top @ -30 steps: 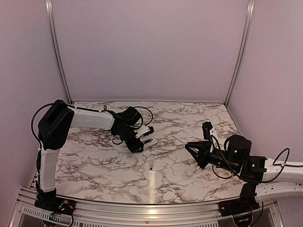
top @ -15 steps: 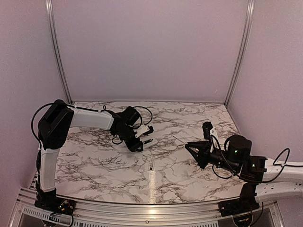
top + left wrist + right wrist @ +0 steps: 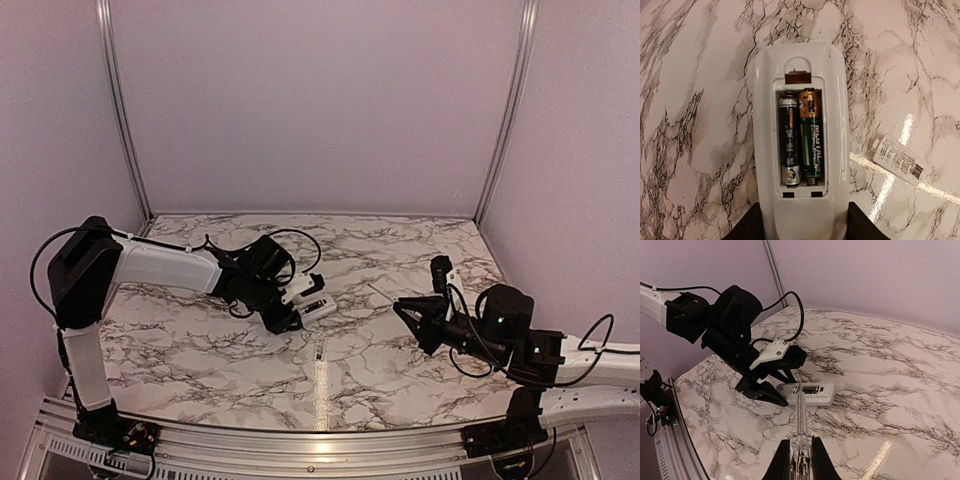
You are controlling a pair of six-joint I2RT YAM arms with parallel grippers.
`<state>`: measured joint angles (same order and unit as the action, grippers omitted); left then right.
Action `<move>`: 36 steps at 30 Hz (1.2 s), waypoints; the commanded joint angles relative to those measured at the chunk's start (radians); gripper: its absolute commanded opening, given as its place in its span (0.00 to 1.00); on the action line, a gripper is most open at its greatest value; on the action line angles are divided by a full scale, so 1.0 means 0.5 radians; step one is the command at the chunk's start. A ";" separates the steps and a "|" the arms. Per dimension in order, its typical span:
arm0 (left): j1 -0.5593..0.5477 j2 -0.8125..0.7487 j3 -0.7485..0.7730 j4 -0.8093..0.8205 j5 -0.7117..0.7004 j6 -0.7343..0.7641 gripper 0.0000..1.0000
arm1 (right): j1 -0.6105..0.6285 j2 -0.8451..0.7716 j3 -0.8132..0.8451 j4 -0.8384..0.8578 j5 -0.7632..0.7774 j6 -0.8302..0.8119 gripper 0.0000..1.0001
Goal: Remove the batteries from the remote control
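Observation:
The white remote control (image 3: 800, 130) is held back-up just above the marble table with its compartment open. Two dark batteries (image 3: 789, 137) sit side by side in it, the right one (image 3: 811, 135) with a copper-coloured end. My left gripper (image 3: 804, 226) is shut on the remote's near end, a finger on each side. In the top view the remote (image 3: 320, 306) is over mid-table beside the left gripper (image 3: 292, 316). My right gripper (image 3: 801, 447) is shut on a thin grey rod (image 3: 799, 407) with a clear handle, which points at the remote (image 3: 812, 393) and stays short of it.
The short white cover piece (image 3: 899, 160) lies on the table right of the remote, next to a streak of glare. The left arm (image 3: 735, 315) reaches in behind the remote in the right wrist view. The right gripper (image 3: 415, 318) hovers right of centre.
The left arm has risen and swung, shifting the remote slightly right and toward the front. The right gripper and the rod have hardly moved.

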<state>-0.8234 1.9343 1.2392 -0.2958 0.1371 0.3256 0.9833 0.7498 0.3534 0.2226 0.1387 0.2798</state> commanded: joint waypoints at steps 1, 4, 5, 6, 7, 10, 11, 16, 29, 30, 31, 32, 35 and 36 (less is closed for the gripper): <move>-0.061 -0.171 -0.120 0.264 -0.073 -0.075 0.00 | -0.012 0.013 0.069 -0.046 0.034 0.018 0.00; -0.132 -0.222 -0.205 0.325 -0.155 -0.084 0.00 | -0.012 0.062 0.117 -0.086 0.006 0.043 0.00; -0.149 -0.232 -0.232 0.346 -0.183 -0.092 0.00 | -0.012 0.081 0.138 -0.116 -0.001 0.046 0.00; -0.158 -0.249 -0.256 0.364 -0.198 -0.101 0.00 | -0.012 0.099 0.163 -0.149 -0.008 0.051 0.00; -0.168 -0.270 -0.292 0.394 -0.208 -0.113 0.00 | -0.013 0.115 0.185 -0.183 -0.010 0.062 0.00; -0.190 -0.336 -0.376 0.467 -0.209 -0.145 0.00 | -0.012 0.151 0.261 -0.294 -0.020 0.095 0.00; -0.196 -0.358 -0.406 0.500 -0.210 -0.156 0.00 | -0.012 0.164 0.285 -0.336 -0.027 0.106 0.00; -0.232 -0.442 -0.563 0.764 -0.204 -0.252 0.00 | -0.012 0.304 0.439 -0.556 -0.099 0.147 0.00; -0.331 -0.444 -0.710 0.919 -0.199 -0.288 0.00 | -0.015 0.842 0.817 -0.860 -0.353 0.125 0.00; -0.338 -0.439 -0.702 0.916 -0.199 -0.290 0.00 | -0.015 0.877 0.846 -0.880 -0.364 0.120 0.00; -0.347 -0.429 -0.695 0.913 -0.200 -0.288 0.00 | -0.018 0.911 0.867 -0.895 -0.370 0.111 0.00; -0.358 -0.424 -0.688 0.911 -0.207 -0.282 0.00 | -0.022 0.944 0.888 -0.907 -0.372 0.106 0.00; -0.387 -0.391 -0.670 0.906 -0.247 -0.266 0.00 | -0.037 1.032 0.937 -0.941 -0.372 0.095 0.00; -0.392 -0.380 -0.666 0.907 -0.257 -0.261 0.00 | -0.042 1.052 0.949 -0.947 -0.364 0.096 0.00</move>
<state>-1.0012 1.7279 0.8925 0.1215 0.0353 0.1875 0.9791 1.2354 0.7753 -0.1989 -0.0334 0.3397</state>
